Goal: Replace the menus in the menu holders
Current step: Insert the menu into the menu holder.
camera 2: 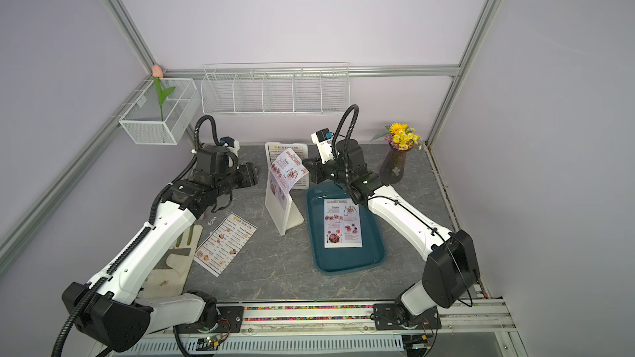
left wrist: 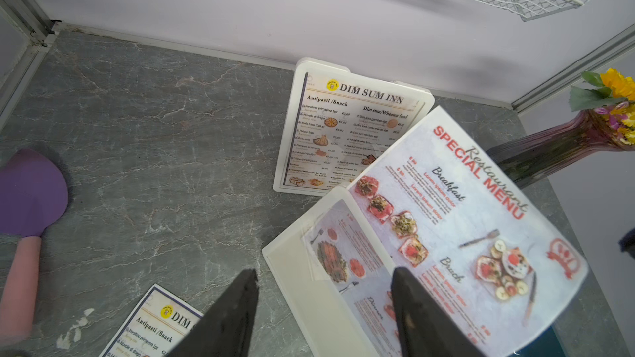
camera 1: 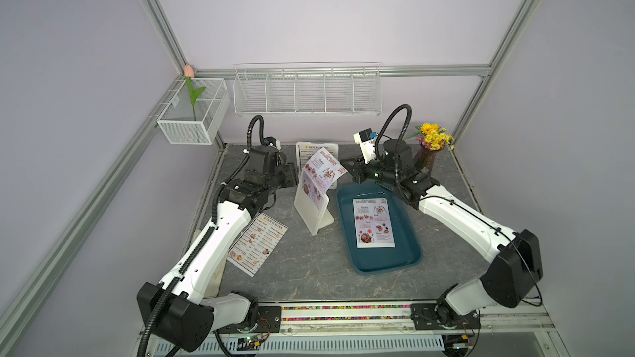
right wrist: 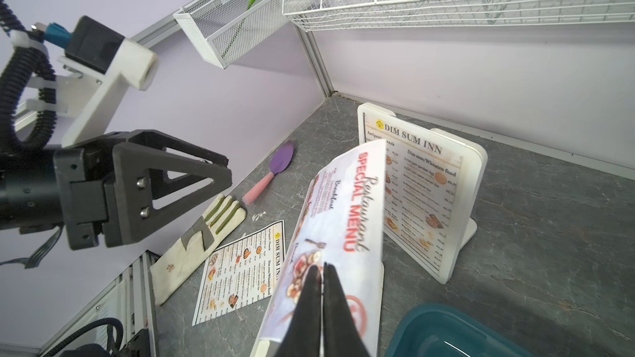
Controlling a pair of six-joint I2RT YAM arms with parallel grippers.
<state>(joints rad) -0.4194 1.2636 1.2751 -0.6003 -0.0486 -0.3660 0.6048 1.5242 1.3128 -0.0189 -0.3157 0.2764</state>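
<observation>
One curled menu (left wrist: pixel 446 218) reads "Restaurant SPECIAL MENU".

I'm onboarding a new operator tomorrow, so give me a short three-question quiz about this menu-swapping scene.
1. True or false: the teal tray holds a DIM SUM INN sheet.
2. Which gripper pinches the curled SPECIAL MENU sheet? A left, B right, C neither.
3. Fill in: the back menu holder shows the heading ____.
Key: 1 false; 2 C, neither; 3 DIM SUM INN.
</observation>
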